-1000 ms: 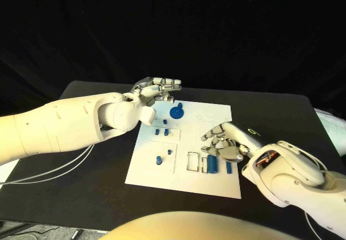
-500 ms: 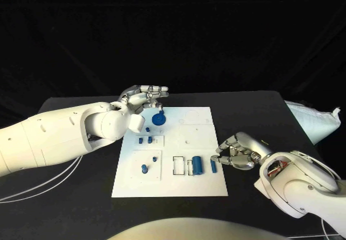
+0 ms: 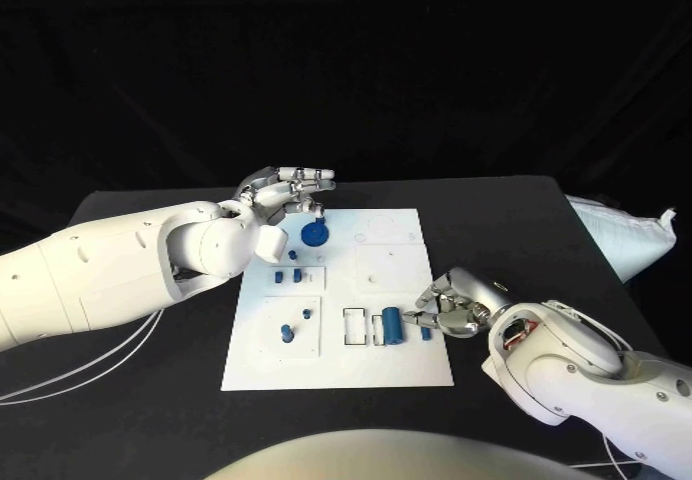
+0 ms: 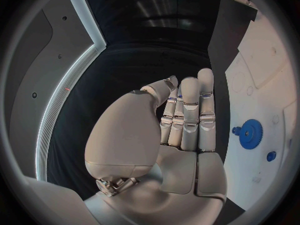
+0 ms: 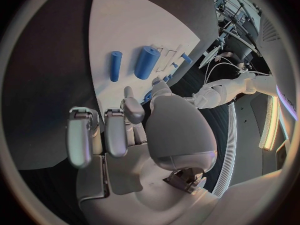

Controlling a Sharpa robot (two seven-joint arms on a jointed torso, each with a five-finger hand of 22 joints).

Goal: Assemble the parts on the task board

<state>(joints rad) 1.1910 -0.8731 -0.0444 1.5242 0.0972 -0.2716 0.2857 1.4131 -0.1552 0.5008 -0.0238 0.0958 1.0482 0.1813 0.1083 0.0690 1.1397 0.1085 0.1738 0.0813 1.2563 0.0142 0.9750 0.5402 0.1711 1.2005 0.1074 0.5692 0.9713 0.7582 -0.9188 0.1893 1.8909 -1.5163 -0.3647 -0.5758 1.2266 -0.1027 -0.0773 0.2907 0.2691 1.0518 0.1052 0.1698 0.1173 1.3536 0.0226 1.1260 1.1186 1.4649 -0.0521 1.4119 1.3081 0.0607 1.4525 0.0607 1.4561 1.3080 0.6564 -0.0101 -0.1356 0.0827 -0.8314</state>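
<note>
Fingers of right hand curl inward beside thin blue peg, empty.

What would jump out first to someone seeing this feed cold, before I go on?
Most likely the white rectangular task board mid-table on the black table, dotted with small blue parts. The round blue gear near its far edge stands out, with the silver left hand hovering just beside it. At the board's right edge the silver right hand, fingers curled, sits next to a thick blue cylinder and a thinner blue peg.
</note>
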